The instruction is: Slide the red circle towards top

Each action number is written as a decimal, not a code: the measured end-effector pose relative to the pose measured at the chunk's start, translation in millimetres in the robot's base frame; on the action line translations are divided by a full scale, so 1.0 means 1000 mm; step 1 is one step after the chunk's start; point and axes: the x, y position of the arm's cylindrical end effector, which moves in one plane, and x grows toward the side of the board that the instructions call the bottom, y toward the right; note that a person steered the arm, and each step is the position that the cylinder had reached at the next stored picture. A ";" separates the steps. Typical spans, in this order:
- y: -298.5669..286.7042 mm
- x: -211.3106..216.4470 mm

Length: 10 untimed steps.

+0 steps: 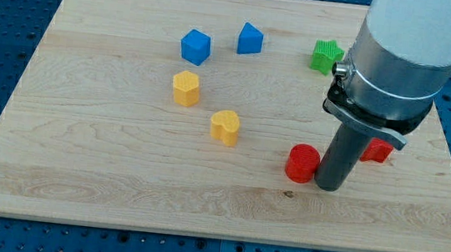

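The red circle (301, 162) is a short red cylinder lying on the wooden board (104, 164) at the lower right of the middle. My tip (327, 187) stands right next to it on its right side, touching or almost touching. The arm's large white and grey body hangs over the board's upper right and hides part of it.
A second red block (379, 150) shows partly behind the rod on the right. A green star (326, 56) lies at the upper right. A blue cube (195, 46) and a blue triangular block (250, 39) lie at top middle. A yellow block (186, 87) and a yellow heart (225, 127) lie left of centre.
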 end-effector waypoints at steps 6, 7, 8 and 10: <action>-0.040 0.005; -0.040 -0.010; -0.040 -0.011; -0.022 -0.007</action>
